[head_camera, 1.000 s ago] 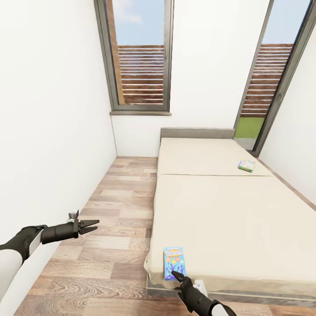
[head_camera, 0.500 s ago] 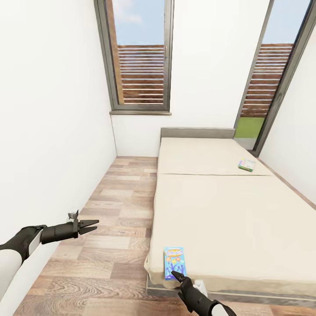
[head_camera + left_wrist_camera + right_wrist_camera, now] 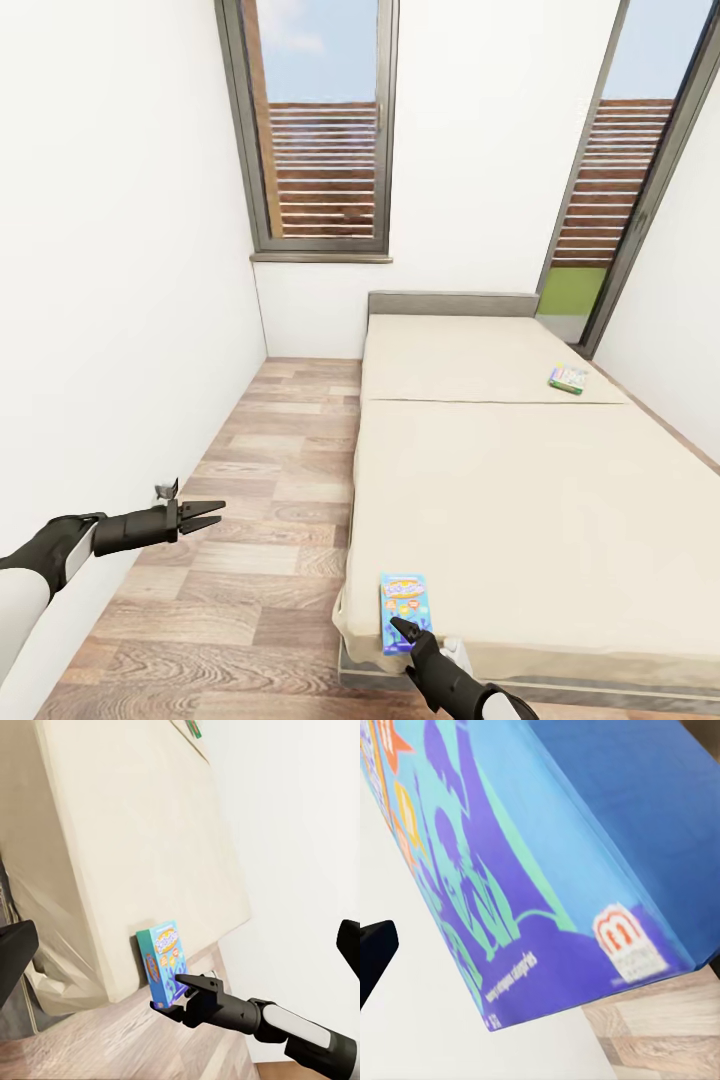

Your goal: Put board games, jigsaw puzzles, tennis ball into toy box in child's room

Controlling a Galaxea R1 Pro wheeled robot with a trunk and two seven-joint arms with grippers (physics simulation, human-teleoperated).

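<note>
Step in hand: picking up the first of the two bed games. Left to right in the head view: left gripper (image 3: 203,516) hangs over the wood floor (image 3: 260,520) beside the wall, fingers wide open, nothing in them, well apart from anything. Blue board game (image 3: 405,611) lies flat at the near corner of the bed (image 3: 520,480), overhanging the mattress edge a little. Right gripper (image 3: 401,629) sits at the box's near end, tip on or just at its edge. The right wrist view has the box (image 3: 547,855) very close, with one dark finger (image 3: 373,949) off to the side; the left wrist view shows the arm at the box (image 3: 163,960) too. The jaws stand open and haven't closed on it yet. Second board game (image 3: 568,378) lies far up the bed near the right edge.

Next move, my read: with the fingers already either side of the overhanging end, clamp, lift clear, then drive to the table.

Versus half a second back: the whole view has shifted slightly, bed and both games a touch right, so that's camera/base motion. Arms look unchanged.
</note>
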